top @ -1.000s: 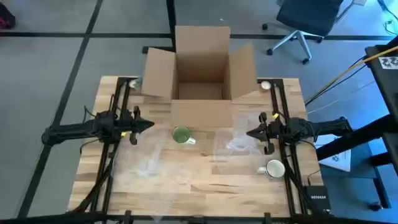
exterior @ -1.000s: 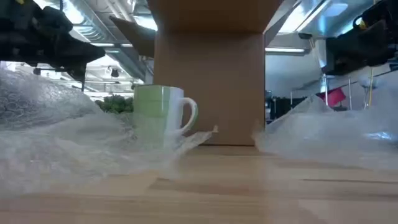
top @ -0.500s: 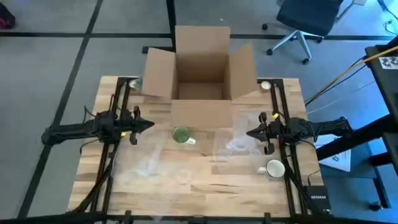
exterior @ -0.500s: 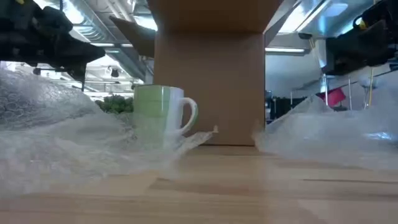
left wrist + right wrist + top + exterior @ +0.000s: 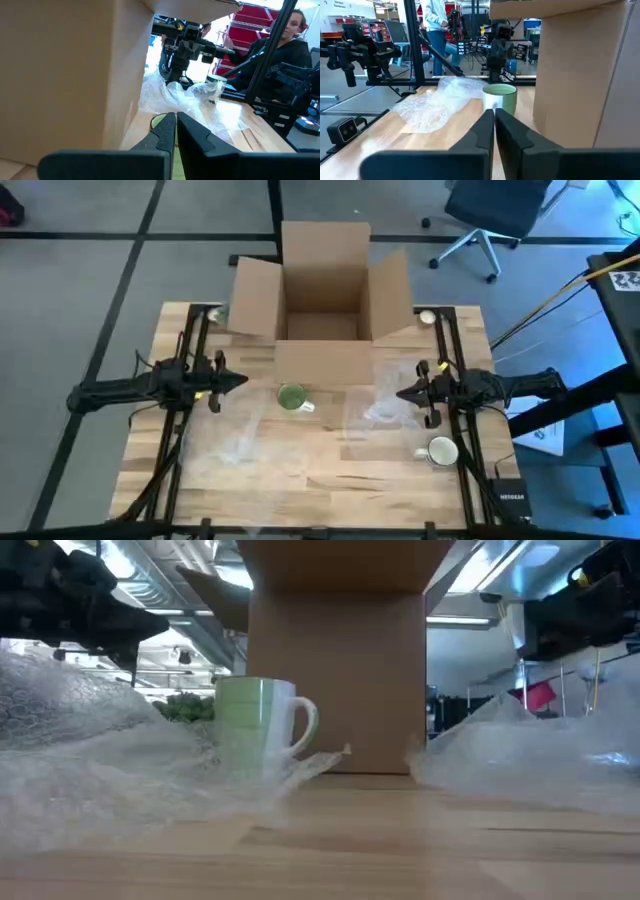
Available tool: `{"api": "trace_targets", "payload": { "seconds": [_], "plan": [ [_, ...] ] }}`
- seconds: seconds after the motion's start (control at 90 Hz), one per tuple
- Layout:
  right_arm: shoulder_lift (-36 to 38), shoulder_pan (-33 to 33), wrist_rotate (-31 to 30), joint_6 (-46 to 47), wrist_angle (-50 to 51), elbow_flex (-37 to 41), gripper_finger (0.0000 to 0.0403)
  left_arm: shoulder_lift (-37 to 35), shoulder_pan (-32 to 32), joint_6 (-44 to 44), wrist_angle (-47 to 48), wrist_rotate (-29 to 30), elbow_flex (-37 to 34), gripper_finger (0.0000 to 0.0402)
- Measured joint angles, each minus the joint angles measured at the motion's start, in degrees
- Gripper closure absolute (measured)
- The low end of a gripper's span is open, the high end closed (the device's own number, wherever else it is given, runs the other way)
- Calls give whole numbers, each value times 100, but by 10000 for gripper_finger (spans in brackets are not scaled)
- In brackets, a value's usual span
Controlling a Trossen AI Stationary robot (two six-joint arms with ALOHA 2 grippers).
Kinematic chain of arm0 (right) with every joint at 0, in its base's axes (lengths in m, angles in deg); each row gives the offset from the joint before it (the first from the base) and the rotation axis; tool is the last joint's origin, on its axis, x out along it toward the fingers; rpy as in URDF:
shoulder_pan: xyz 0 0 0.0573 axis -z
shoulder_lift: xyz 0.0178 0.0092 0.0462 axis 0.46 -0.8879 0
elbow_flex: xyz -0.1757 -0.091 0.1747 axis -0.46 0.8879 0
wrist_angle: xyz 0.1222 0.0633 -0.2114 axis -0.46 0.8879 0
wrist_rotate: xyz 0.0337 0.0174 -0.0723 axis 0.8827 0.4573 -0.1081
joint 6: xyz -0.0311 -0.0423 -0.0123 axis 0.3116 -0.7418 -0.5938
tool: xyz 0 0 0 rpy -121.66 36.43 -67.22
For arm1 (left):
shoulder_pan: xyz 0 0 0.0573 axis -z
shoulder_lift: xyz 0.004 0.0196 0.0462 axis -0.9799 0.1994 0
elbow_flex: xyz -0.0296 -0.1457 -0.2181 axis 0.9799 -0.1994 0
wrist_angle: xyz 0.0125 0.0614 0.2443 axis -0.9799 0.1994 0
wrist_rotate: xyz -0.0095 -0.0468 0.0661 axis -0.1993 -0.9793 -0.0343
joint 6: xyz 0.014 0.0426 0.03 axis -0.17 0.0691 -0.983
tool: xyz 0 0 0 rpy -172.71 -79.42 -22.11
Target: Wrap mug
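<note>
Both grippers clenched, empty: left gripper (image 5: 238,381), right gripper (image 5: 402,393). Mug (image 5: 292,397) unwrapped beside wrap (image 5: 235,442). Risk: a closed approach could tip the mug.

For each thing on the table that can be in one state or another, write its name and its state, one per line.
Cardboard box: flaps open, upright.
Green mug: upright, unwrapped, standing beside the bubble wrap.
White mug: upright, unwrapped.
Bubble wrap: spread flat, crumpled.
Second bubble wrap: bunched up.
Left gripper: shut, empty.
Right gripper: shut, empty.
</note>
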Motion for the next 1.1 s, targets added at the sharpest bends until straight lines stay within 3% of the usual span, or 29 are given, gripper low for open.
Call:
{"api": "trace_targets", "payload": {
  "seconds": [0.9,1.1],
  "plan": [
    [0,0,-2,-2,0,1,402,0,0,-230,-45,40,-4,402],
    [2,1,-1,-1,0,1,402,0,-17,1388,-354,333,-6,402]
  ]
}}
